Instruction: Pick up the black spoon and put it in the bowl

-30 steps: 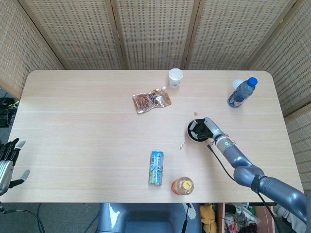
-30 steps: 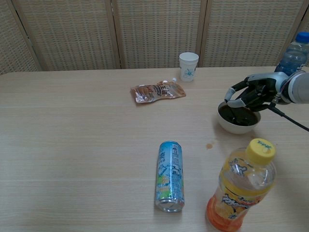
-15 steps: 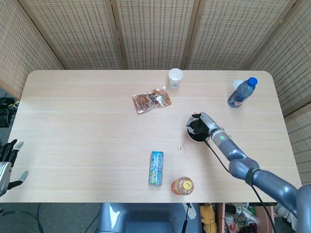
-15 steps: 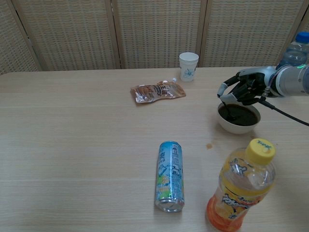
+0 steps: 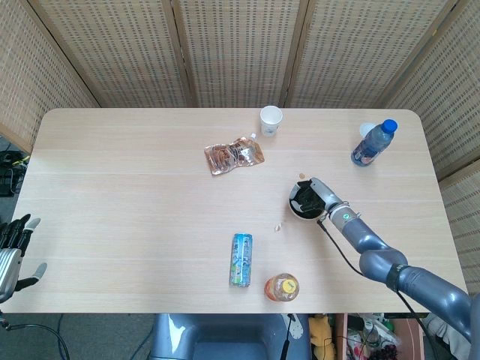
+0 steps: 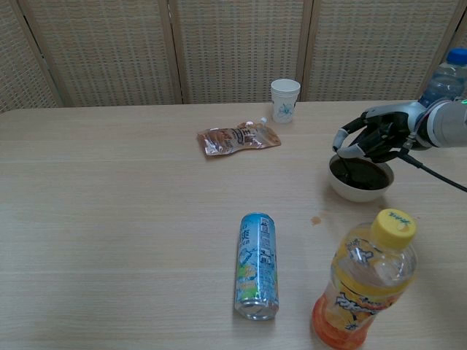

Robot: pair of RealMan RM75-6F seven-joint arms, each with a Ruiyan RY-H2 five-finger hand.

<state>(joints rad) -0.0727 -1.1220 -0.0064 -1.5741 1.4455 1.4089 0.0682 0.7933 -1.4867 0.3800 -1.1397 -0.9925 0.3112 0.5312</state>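
Note:
The bowl (image 6: 357, 192), white outside and dark inside, stands right of the table's middle and is also in the head view (image 5: 294, 211). My right hand (image 6: 376, 135) hovers over its far rim with fingers curled down toward the dark interior (image 5: 316, 194). The black spoon does not stand out against the hand and the bowl's dark inside, so I cannot say whether it is held or lying in the bowl. My left hand (image 5: 13, 248) hangs off the table's left front corner, fingers apart and empty.
A blue can (image 6: 257, 265) lies on its side near the front. An orange juice bottle (image 6: 365, 292) stands just in front of the bowl. A brown pouch (image 6: 237, 137), a paper cup (image 6: 284, 99) and a water bottle (image 6: 444, 80) sit farther back.
My right hand swung left over the bowl with a thin dark piece hanging from it, then drifted back right. That dark piece still shows faintly. The left hand barely moved.

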